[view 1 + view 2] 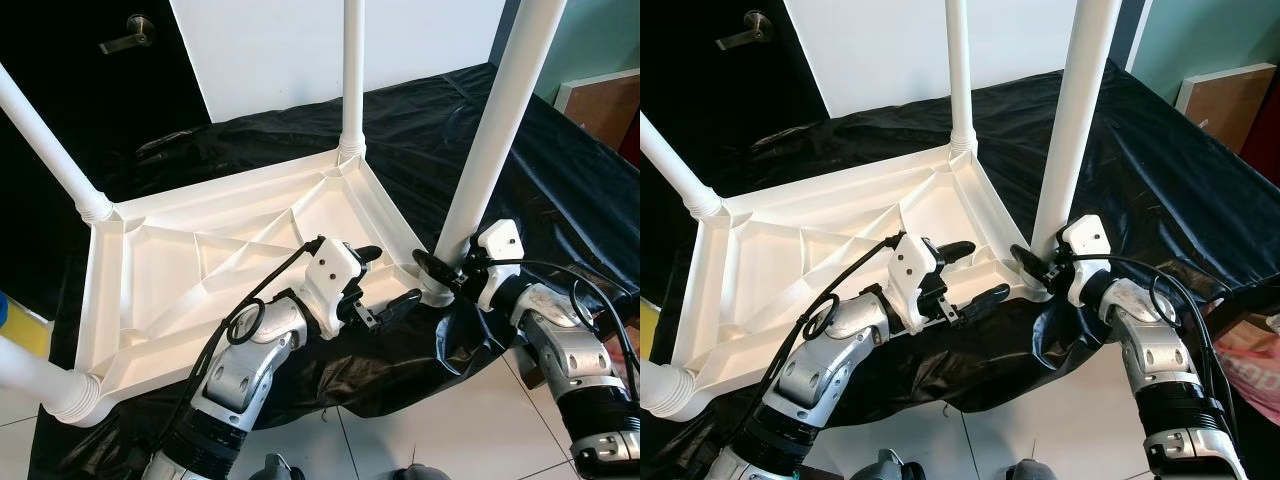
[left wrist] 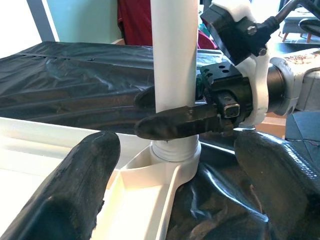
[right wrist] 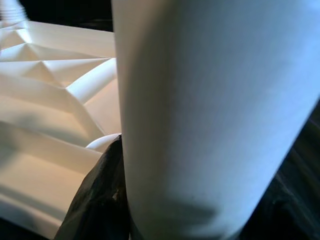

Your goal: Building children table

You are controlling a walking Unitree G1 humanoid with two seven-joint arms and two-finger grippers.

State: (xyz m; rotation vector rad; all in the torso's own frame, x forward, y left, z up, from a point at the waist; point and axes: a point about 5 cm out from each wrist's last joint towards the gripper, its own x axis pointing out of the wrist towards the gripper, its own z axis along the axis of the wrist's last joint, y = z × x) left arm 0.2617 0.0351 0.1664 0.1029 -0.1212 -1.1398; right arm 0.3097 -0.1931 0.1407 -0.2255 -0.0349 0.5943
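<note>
Black plastic sheeting (image 1: 560, 170) covers the surface under an upturned white children's table (image 1: 200, 280). Right tool (image 1: 440, 268) has its fingers closed around the base of the near-right table leg (image 1: 495, 130). Left tool (image 1: 385, 280), fingers spread apart and holding nothing, hovers at the tabletop's rim just beside that leg.

Looking like a room in a home: white tiled floor (image 1: 420, 440), dark door with a lever handle (image 1: 127, 36), teal wall (image 1: 600, 40), black plastic sheet (image 1: 560, 170) spreading over the work table. Red clothing (image 2: 137, 20) is hanging against the teal wall in the left wrist view.
</note>
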